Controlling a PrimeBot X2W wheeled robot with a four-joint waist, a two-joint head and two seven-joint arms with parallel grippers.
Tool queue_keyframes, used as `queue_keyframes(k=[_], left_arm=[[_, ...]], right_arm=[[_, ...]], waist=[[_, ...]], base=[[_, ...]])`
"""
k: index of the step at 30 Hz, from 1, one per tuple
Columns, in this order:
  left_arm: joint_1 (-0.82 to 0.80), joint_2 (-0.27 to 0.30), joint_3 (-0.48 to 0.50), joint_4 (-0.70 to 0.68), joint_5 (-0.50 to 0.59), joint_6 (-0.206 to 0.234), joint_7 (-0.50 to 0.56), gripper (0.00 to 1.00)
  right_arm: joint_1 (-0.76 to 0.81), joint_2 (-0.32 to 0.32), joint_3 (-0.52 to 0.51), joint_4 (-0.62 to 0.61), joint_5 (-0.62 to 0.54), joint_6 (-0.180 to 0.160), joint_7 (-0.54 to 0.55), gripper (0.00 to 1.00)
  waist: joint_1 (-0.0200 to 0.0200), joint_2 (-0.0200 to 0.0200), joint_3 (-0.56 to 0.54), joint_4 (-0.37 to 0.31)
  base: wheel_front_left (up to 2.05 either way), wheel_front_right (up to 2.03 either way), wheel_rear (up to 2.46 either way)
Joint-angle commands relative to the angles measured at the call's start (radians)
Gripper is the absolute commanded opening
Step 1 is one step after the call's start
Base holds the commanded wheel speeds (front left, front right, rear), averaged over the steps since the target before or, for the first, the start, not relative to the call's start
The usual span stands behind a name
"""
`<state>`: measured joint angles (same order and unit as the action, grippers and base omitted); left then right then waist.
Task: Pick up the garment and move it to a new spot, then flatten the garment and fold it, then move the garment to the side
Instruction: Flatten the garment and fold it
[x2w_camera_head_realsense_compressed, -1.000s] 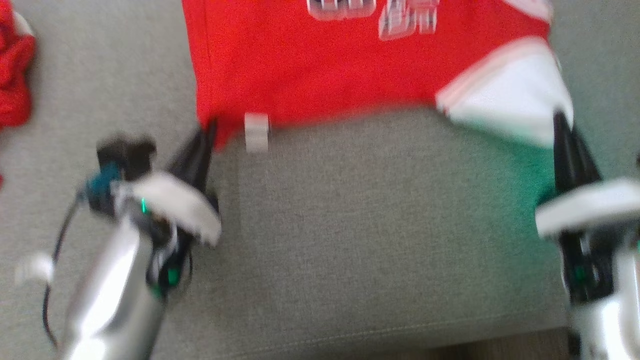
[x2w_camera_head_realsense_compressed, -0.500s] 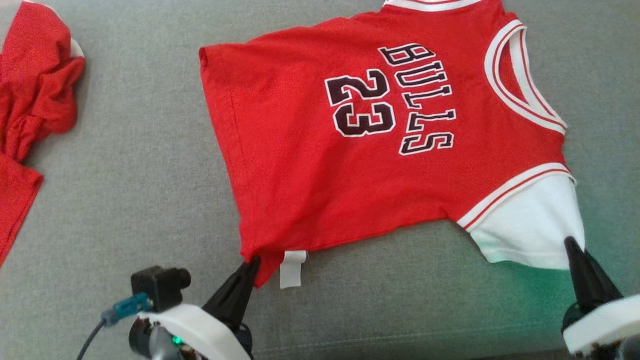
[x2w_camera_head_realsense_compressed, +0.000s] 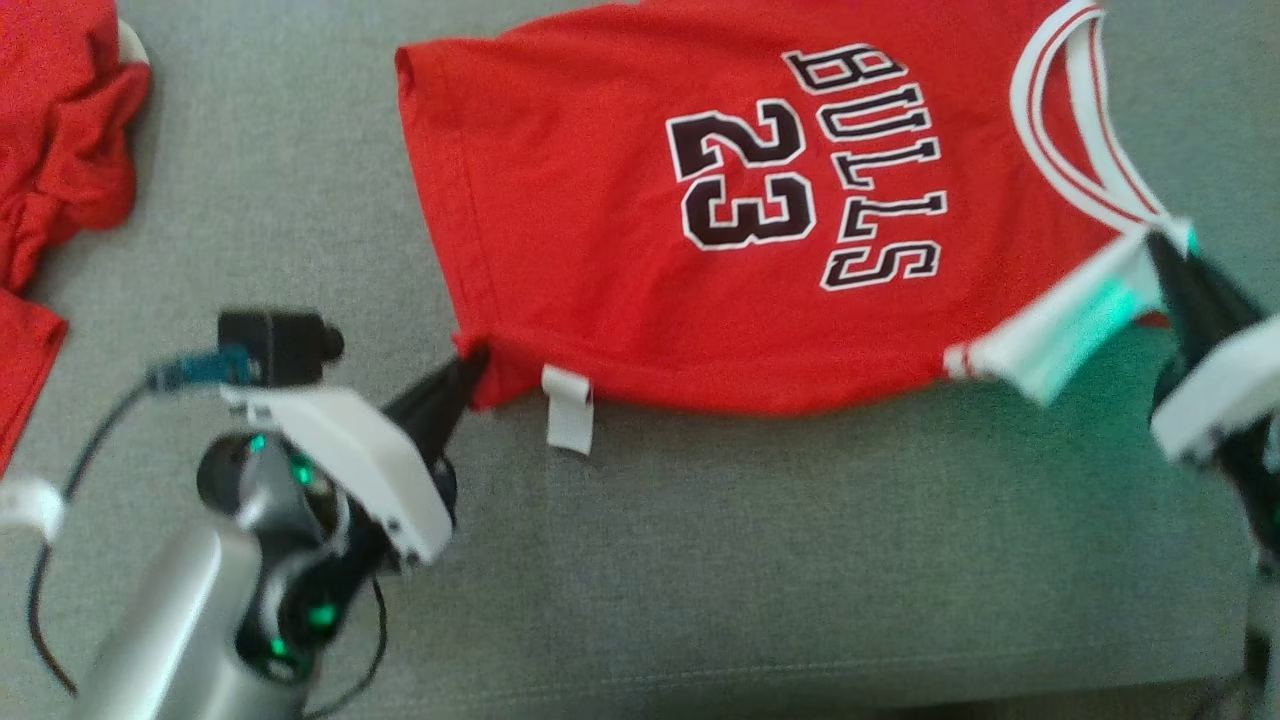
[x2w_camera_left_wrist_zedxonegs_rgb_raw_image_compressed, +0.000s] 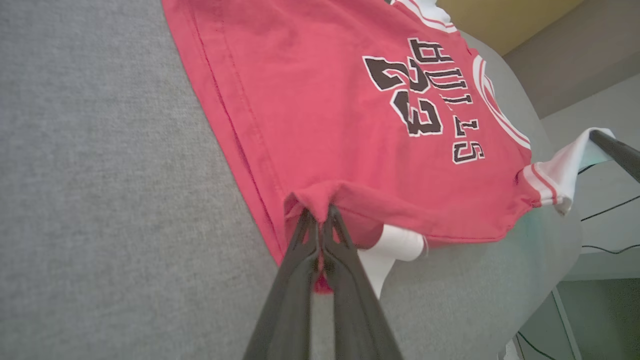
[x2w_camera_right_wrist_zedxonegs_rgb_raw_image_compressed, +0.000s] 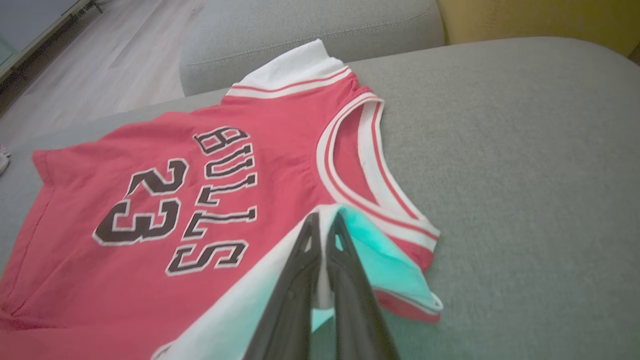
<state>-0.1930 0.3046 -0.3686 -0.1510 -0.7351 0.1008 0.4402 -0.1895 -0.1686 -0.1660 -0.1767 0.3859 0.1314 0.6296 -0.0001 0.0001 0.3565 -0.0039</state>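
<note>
The garment (x2w_camera_head_realsense_compressed: 600, 210) is a red jersey with white sleeves, printed "BULLS 23", spread on grey upholstery. My left gripper (x2w_camera_head_realsense_compressed: 475, 358) is shut on its near hem corner, beside a white label (x2w_camera_head_realsense_compressed: 568, 408); the left wrist view shows the red cloth (x2w_camera_left_wrist_zedxonegs_rgb_raw_image_compressed: 320, 197) pinched between the fingers. My right gripper (x2w_camera_head_realsense_compressed: 1160, 245) is shut on the white sleeve (x2w_camera_head_realsense_compressed: 1060, 330), lifted and folded inward over the jersey's near edge. In the right wrist view the sleeve (x2w_camera_right_wrist_zedxonegs_rgb_raw_image_compressed: 280, 285) drapes around the shut fingers, over the printed chest (x2w_camera_right_wrist_zedxonegs_rgb_raw_image_compressed: 175, 210).
Another crumpled red cloth (x2w_camera_head_realsense_compressed: 60, 140) lies at the far left of the grey cushion (x2w_camera_head_realsense_compressed: 750, 560). A black cable (x2w_camera_head_realsense_compressed: 60, 500) loops by my left arm. The cushion's front edge runs along the bottom, with floor past it at the lower right.
Both grippers have carried the near edge away from me: the white sleeve is lifted and folded inward, the hem corner raised. The head camera has shifted too.
</note>
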Motion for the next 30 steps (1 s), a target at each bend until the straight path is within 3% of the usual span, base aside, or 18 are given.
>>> queue_keyframes(k=[1,11,12,13,14,15,23,30], left_arm=[[-0.077,0.020,0.054,-0.016,-0.014,0.014,0.024,0.00],[-0.254,-0.006,0.043,0.121,-0.016,0.047,0.105,0.00],[-0.263,-0.010,0.043,0.137,-0.015,0.053,0.108,0.00],[-0.270,-0.011,0.038,0.149,-0.012,0.053,0.112,0.01],[-0.273,-0.010,0.033,0.157,-0.011,0.049,0.115,0.25],[-0.274,-0.009,0.037,0.167,-0.015,0.048,0.113,1.00],[-0.184,0.013,0.100,0.074,-0.053,0.043,0.049,1.00],[-0.062,0.045,0.071,0.004,-0.043,0.042,0.062,1.00]], right_arm=[[-0.072,-0.025,0.022,-0.009,0.006,-0.001,0.018,0.00],[-0.303,-0.071,0.062,0.200,-0.009,-0.001,0.019,0.00],[-0.322,-0.067,0.064,0.221,-0.013,-0.001,0.004,0.33],[-0.340,-0.066,0.068,0.238,-0.020,-0.001,-0.016,1.00],[-0.353,-0.065,0.072,0.256,-0.026,-0.001,-0.030,1.00],[-0.374,-0.061,0.068,0.281,-0.029,-0.001,-0.059,1.00],[-0.313,-0.082,0.079,0.271,-0.013,-0.001,-0.096,1.00],[-0.201,-0.136,0.070,0.222,-0.029,-0.001,-0.054,1.00]], waist=[[0.0001,-0.0001,0.027,0.007],[0.0001,-0.0001,0.077,0.023],[0.0001,-0.0001,0.079,0.022],[0.0001,-0.0001,0.080,0.021],[0.0001,-0.0001,0.079,0.019],[0.0001,-0.0001,0.080,0.017],[0.0001,-0.0001,0.050,-0.005],[0.0001,-0.0001,0.073,-0.002]], base=[[0.00,0.00,0.00],[0.00,0.00,0.00],[0.00,0.00,0.00],[0.00,0.00,0.00],[0.00,0.00,0.00],[0.00,0.00,0.00],[0.00,0.00,0.00],[0.00,0.00,0.00]])
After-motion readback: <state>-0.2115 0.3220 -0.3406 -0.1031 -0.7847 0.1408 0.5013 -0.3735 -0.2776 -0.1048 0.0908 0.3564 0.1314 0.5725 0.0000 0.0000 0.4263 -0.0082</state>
